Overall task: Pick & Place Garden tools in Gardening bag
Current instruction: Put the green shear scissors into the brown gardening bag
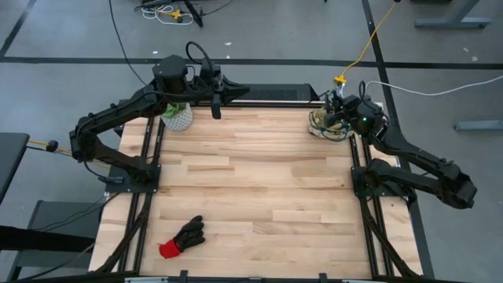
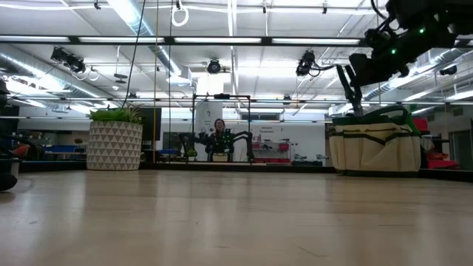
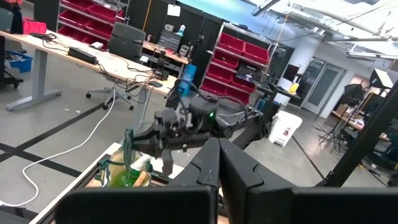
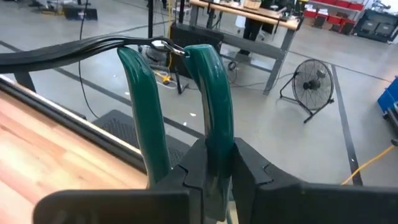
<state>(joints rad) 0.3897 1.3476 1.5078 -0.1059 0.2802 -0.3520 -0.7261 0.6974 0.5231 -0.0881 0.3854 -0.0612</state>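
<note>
High view, near edge: the black glove with red cuff (image 1: pixel 182 238) lies alone on the table (image 1: pixel 259 181), well apart from both arms; no claw touches it.
Mid table: bare boards, no other loose tool to be seen here.
Far left corner: the plant in the white pot (image 1: pixel 177 115) stands under the left arm; the left claw (image 1: pixel 215 110) hangs beside it, pinched shut and holding nothing, waiting.
Far right corner: the gardening bag (image 1: pixel 328 124) sits at the table's far edge, with the right claw (image 1: pixel 339 101) directly over it.
Right claw: nearly shut, clamped on one of two green handles (image 4: pixel 211 93) that rise from between its fingers; they look like the pruning shears' grips, though the blades are hidden.
Low view: the right claw (image 2: pixel 353 92) points nearly level just above the bag's mouth (image 2: pixel 374 118).
Bag contents: green shapes show at the rim, but which tools are inside I cannot tell.
Progress: judged late; only the glove is visibly left out.
Remaining: let the held tool go into the bag, then fetch the glove.
</note>
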